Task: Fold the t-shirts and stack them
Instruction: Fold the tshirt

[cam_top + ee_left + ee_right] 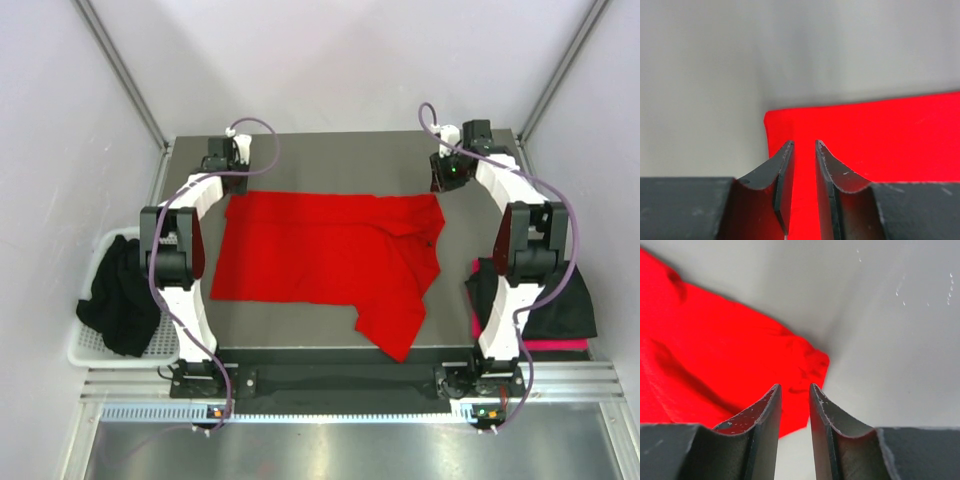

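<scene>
The bright red t-shirt (pixel 320 255) lies spread out on the table (pixel 330 160), so the step in hand looks like the start of its first fold. Its far-left corner sits just ahead of and beneath the left gripper (pixel 804 144), and its far-right corner lies just ahead and to the left of the right gripper (pixel 795 386). Both pairs of jaws stand slightly apart with nothing pinched; the next move calls for each to drop onto its corner and close.

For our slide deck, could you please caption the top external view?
Red t-shirt spread on the table, left hand and right hand at its far corners.
</scene>
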`<state>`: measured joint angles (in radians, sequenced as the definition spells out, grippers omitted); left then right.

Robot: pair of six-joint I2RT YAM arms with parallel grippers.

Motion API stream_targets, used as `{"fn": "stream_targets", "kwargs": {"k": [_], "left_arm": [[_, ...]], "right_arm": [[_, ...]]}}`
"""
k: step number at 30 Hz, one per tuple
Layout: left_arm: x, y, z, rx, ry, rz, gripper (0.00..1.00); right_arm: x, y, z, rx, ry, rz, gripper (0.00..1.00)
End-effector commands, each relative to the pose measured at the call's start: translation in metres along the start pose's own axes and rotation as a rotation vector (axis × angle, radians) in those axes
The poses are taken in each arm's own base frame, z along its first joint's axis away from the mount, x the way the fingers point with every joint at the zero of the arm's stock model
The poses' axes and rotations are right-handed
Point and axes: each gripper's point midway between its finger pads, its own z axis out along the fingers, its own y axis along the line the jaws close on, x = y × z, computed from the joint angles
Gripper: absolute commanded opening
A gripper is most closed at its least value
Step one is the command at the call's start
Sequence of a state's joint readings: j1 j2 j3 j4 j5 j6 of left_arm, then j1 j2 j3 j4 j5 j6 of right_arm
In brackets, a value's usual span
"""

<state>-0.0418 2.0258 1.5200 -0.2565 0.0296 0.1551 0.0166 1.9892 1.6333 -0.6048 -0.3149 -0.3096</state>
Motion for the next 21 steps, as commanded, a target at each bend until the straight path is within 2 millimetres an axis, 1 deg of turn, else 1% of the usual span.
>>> {"fn": "stream_targets", "kwargs": {"k": [1, 7, 13, 18, 21], "left_arm": [[-0.011, 0.000, -0.012, -0.002, -0.037, -0.006, 0.29], [-0.008, 0.004, -0.009, -0.023, -0.034, 0.004, 0.29], [-0.006, 0.004, -0.007, -0.025, -0.030, 0.006, 0.29], [-0.004, 0.004, -0.006, -0.024, -0.026, 0.004, 0.29], [-0.003, 0.004, -0.006, -0.024, -0.024, 0.007, 0.29]], "right_arm": [[-0.016, 0.005, 0.003, -0.062, -0.018, 0.032, 0.30], [-0.015, -0.002, 0.013, -0.047, 0.005, 0.041, 0.30], [-0.009, -0.003, 0.016, -0.040, 0.026, 0.045, 0.31], [-0.001, -0.008, 0.025, -0.028, 0.054, 0.054, 0.31], [0.005, -0.010, 0.034, -0.029, 0.077, 0.069, 0.31]]}}
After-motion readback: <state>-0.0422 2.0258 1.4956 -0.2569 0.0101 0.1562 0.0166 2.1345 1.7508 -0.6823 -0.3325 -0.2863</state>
